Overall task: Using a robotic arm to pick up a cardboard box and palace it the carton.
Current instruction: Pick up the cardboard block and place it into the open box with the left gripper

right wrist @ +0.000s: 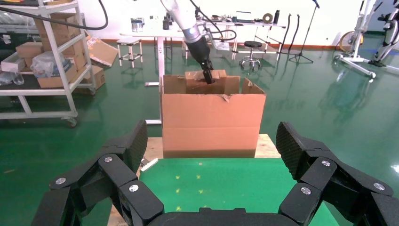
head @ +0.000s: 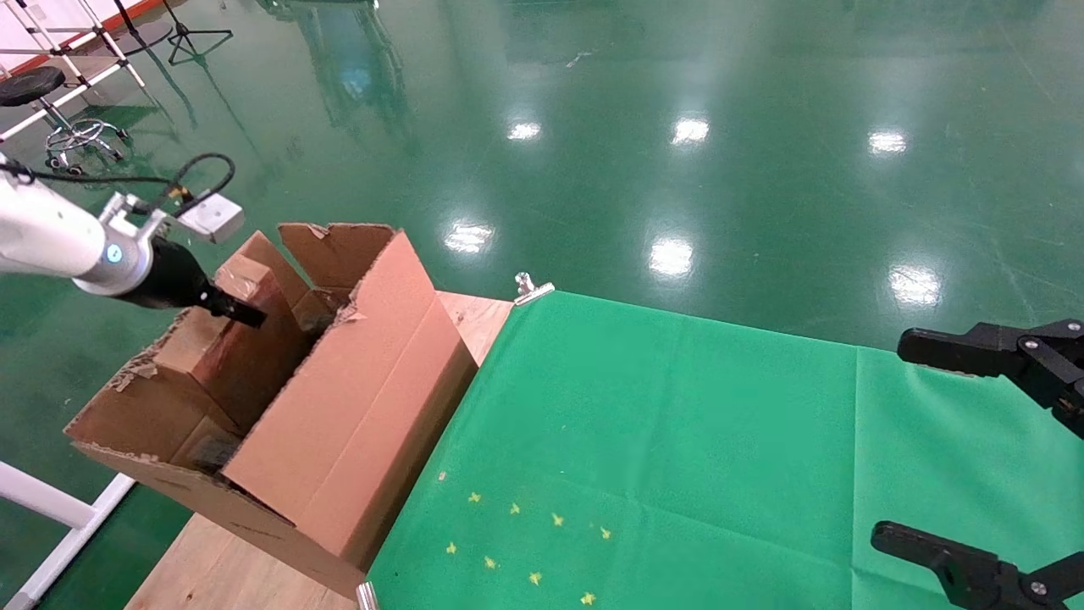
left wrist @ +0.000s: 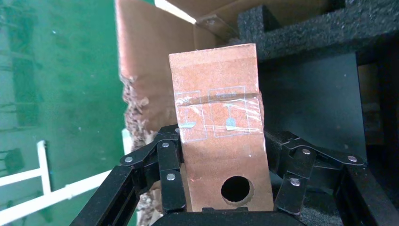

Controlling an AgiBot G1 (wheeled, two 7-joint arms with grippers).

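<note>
— Step in hand? Placing: left gripper (left wrist: 221, 188) clamped on the cardboard box (left wrist: 221, 136), just over the carton (head: 356, 407).
— Next? Lower between the foam blocks (left wrist: 306, 33), then release (right gripper (right wrist: 211, 188) parked, spread apart).

Matt brown cardboard box (left wrist: 221, 141), rough-torn corrugated carton (head: 339, 407), glossy white robotic arm (head: 42, 233).

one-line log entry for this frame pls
left hand: shut on small brown taped cardboard box, over the large flapped corrugated carton | box: not released | right hand: open, parked above green cloth
</note>
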